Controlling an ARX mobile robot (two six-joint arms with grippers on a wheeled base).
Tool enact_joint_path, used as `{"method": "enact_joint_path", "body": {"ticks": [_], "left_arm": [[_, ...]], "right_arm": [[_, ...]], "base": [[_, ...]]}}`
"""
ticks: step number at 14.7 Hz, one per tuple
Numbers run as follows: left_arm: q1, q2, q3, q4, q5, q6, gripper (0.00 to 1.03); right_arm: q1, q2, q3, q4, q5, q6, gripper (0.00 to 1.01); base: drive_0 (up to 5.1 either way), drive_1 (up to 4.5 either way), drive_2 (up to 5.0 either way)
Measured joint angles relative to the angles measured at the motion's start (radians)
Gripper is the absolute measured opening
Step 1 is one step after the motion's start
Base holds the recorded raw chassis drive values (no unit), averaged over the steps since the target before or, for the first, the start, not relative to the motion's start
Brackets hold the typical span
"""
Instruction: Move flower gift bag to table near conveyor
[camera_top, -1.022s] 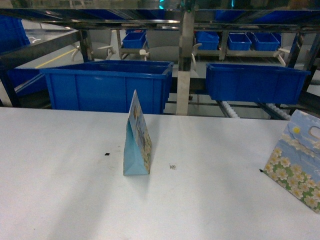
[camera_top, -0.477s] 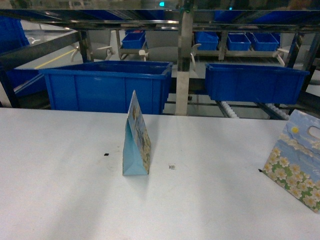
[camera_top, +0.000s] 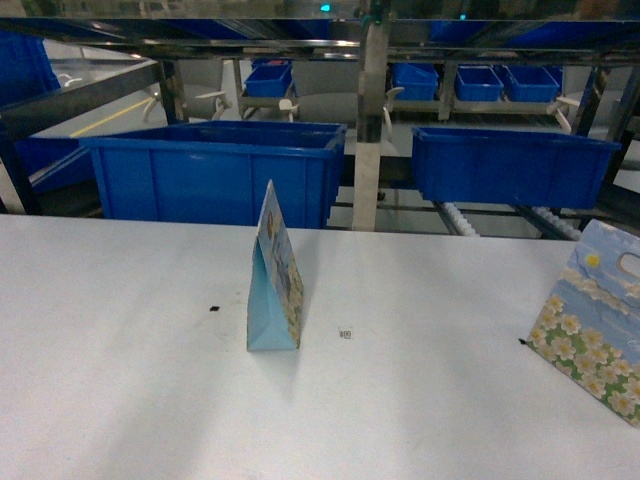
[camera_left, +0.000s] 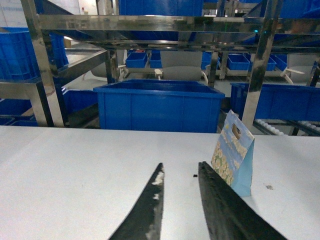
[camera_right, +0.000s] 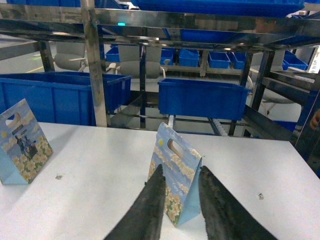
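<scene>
Conveyor rack with blue bins runs along the far edge of the white surface; the flower gift bag stands upright mid-surface, edge-on to the head camera, well short of that far edge. Don't confuse it with the daisy-and-sun bag at the right, which sits right in front of the right hand. That hand is slightly open with the daisy bag's lower edge between its fingers, holding nothing as far as you can tell. The left hand is also part open and empty, with the flower gift bag just ahead and to its right. Use the left hand: swing right, line the fingers across the bag's thin top edge near the handle cutout, close gently so the paper doesn't crush, lift straight up, since the bag looks light and tippy.
</scene>
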Motion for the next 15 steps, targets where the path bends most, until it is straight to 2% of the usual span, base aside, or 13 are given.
{"method": "enact_joint_path", "body": {"ticks": [6,7,15], "left_arm": [[0.000,0.000,0.000,0.000,0.000,0.001,1.00],[0.000,0.000,0.000,0.000,0.000,0.000,0.97],[0.000,0.000,0.000,0.000,0.000,0.000,0.98]], "right_arm": [[0.000,0.000,0.000,0.000,0.000,0.000,0.98],[0.000,0.000,0.000,0.000,0.000,0.000,0.98],[0.000,0.000,0.000,0.000,0.000,0.000,0.98]], "base": [[0.0,0.00,0.0],[0.0,0.00,0.0],[0.0,0.00,0.0]]}}
